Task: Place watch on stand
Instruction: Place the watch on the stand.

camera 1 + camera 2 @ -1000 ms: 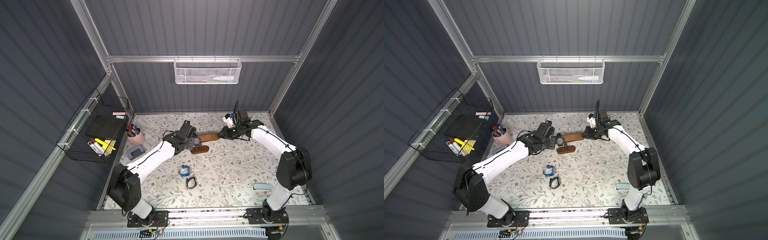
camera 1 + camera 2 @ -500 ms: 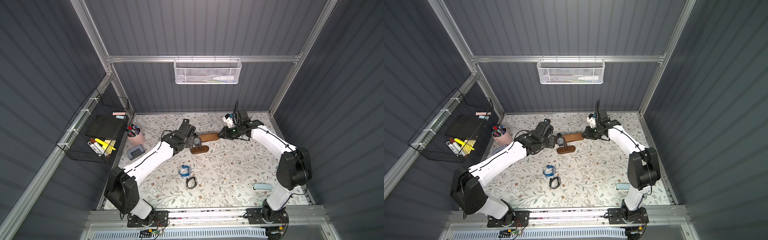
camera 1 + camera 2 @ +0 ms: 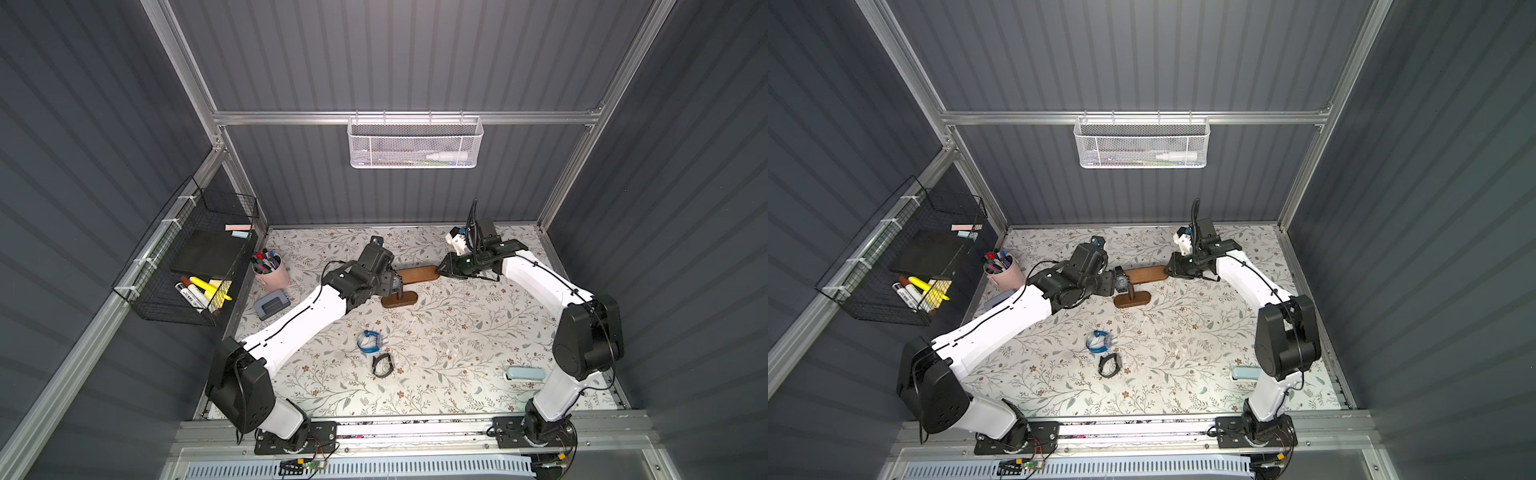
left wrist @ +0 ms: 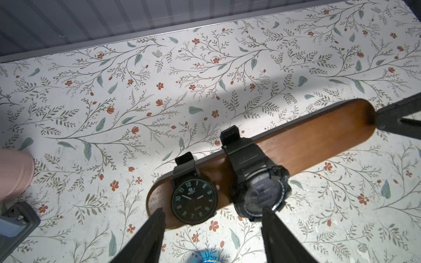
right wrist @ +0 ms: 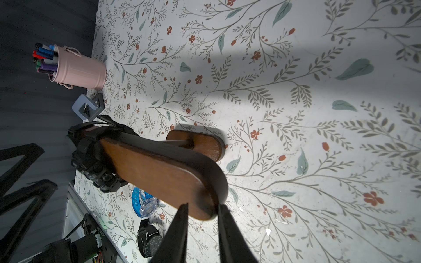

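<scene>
The left gripper [image 4: 212, 209] stands wide open and holds nothing. Its fingers [image 4: 155, 227] flank two watches strapped round the bar of the stand [image 3: 415, 274]. A dial watch [image 4: 193, 200] sits between the tips, near the bar's end, and a chunky watch [image 4: 262, 193] sits at one tip. The right gripper [image 5: 204, 206] is clamped on the bar's opposite end. Nearer the robot's base than both grippers, a blue watch [image 3: 369, 341] and a black watch [image 3: 382, 366] lie on the desk [image 3: 457, 332]. A pink cup [image 3: 272, 276] and a grey punch [image 3: 272, 304] sit to the left of the left gripper.

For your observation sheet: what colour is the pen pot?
Pen pot is pink; right wrist view.
</scene>
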`<state>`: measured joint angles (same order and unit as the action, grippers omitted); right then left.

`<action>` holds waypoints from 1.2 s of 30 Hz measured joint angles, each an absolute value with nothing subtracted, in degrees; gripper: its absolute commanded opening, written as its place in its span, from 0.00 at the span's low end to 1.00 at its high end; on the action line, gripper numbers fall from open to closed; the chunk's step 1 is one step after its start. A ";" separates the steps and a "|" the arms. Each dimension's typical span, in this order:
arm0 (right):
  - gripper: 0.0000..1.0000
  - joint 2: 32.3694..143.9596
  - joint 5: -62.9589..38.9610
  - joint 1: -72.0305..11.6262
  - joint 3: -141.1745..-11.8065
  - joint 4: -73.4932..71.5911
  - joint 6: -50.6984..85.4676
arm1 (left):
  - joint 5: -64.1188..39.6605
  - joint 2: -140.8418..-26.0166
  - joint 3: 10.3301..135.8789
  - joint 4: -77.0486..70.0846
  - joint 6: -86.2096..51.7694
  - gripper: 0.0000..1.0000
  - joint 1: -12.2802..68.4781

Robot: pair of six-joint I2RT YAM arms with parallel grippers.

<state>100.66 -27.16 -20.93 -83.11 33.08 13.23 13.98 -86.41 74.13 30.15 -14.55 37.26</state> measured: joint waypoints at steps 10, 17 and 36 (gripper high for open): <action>0.27 100.82 -27.33 -20.93 -83.37 33.10 13.23 | 14.85 -88.05 75.18 30.17 -14.44 0.69 37.74; 0.27 100.86 -27.46 -20.93 -83.37 33.10 13.21 | 15.57 -89.47 76.44 30.37 -14.37 0.71 37.78; 0.27 100.97 -27.64 -20.93 -83.66 33.36 12.80 | 15.62 -90.00 77.78 30.17 -14.35 0.67 37.80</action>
<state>100.97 -27.64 -20.93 -83.66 33.36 12.80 15.62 -90.00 77.78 30.17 -14.35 37.80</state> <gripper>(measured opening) 0.266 0.693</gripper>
